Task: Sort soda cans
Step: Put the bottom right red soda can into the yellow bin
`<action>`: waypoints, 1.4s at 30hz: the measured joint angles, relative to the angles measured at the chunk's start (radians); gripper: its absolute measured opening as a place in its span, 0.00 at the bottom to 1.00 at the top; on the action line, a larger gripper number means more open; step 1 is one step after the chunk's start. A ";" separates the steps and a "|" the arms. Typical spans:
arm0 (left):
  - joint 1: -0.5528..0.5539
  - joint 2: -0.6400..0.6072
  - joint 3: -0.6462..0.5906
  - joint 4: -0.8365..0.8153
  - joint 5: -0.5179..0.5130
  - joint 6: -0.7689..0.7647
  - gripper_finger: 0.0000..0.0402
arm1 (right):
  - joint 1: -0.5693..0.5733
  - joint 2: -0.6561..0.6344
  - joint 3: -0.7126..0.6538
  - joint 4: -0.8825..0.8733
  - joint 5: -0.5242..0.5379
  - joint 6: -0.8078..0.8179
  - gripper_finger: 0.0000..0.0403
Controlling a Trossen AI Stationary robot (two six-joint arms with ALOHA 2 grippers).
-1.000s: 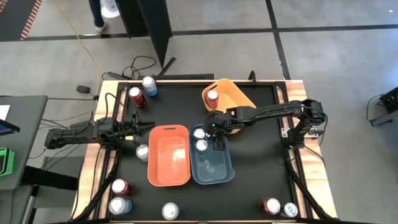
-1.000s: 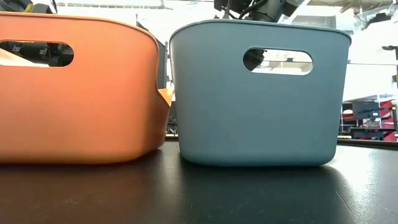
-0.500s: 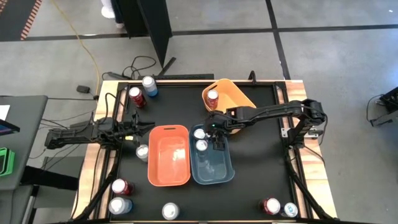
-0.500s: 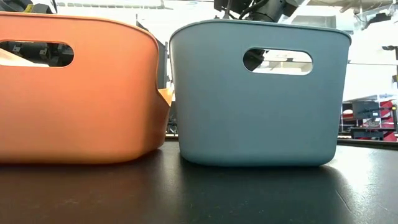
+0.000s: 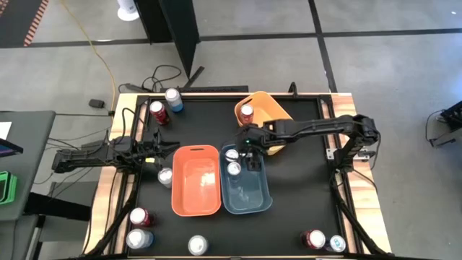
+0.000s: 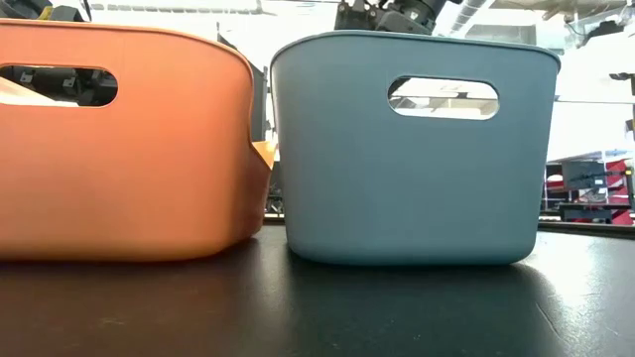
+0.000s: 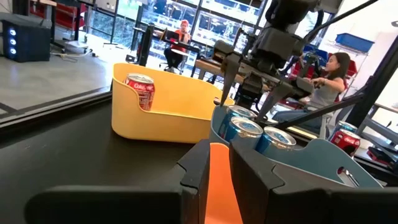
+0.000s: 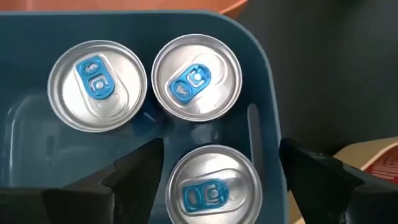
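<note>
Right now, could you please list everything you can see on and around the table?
table: one, black.
blue bin: one, table centre.
orange bin: one, touching the blue bin's left side.
yellow bin: one, beyond the blue bin.
red can: one, in the yellow bin.
blue-tabbed cans: three, silver tops, in the blue bin.
loose cans: eight, red, blue or silver, along the table's edges.
people: two, seated in the room beyond.
left gripper: at the table's left side, by the orange bin.
right gripper: jaws open, above a can in the blue bin.
</note>
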 joint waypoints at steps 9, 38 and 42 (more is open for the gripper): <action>0.000 0.000 0.000 0.008 0.000 -0.020 0.15 | 0.038 -0.024 0.135 -0.142 0.024 -0.032 0.83; 0.000 0.001 -0.001 0.317 -0.015 0.204 0.15 | 0.269 -0.845 -0.609 0.264 0.406 0.382 0.75; 0.000 0.001 -0.001 0.328 -0.016 0.294 0.15 | 0.304 -0.845 -0.672 0.322 0.484 0.432 0.75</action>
